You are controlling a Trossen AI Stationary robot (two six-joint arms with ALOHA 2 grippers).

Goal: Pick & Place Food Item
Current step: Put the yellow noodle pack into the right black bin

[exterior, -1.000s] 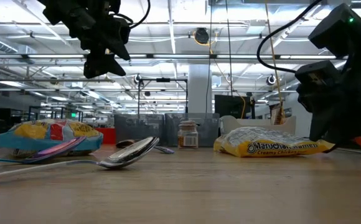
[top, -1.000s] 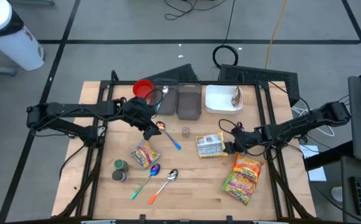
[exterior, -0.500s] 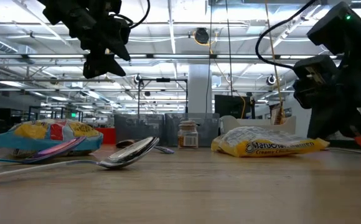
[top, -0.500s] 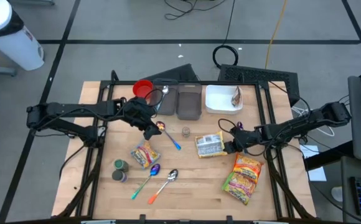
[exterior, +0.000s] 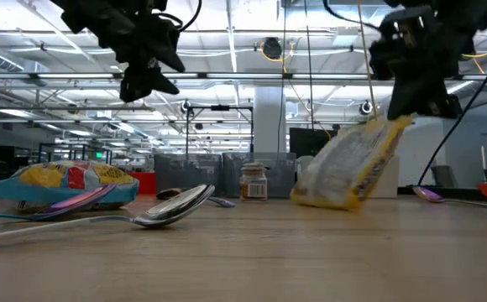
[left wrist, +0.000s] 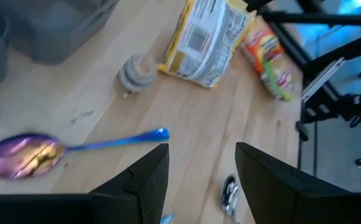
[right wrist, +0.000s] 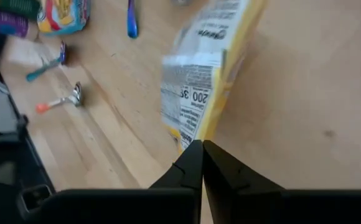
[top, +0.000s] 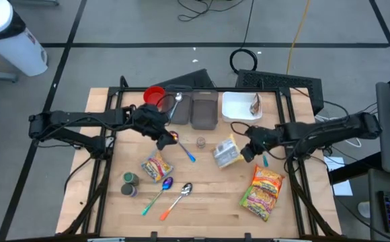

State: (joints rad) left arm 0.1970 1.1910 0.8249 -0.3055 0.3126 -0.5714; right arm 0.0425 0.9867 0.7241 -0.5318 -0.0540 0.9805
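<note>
My right claw [top: 247, 152] pinches the yellow packet's [top: 226, 153] edge; it hangs tilted below, far end on the table [top: 208, 198].

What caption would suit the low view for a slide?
Right claw shut on the yellow noodle packet, tilting one end off the table.

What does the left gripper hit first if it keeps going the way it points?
Probably bare table, just past the blue-handled spoon. The left gripper is open; the yellow noodle packet lies farther along. Depth is unclear.
</note>
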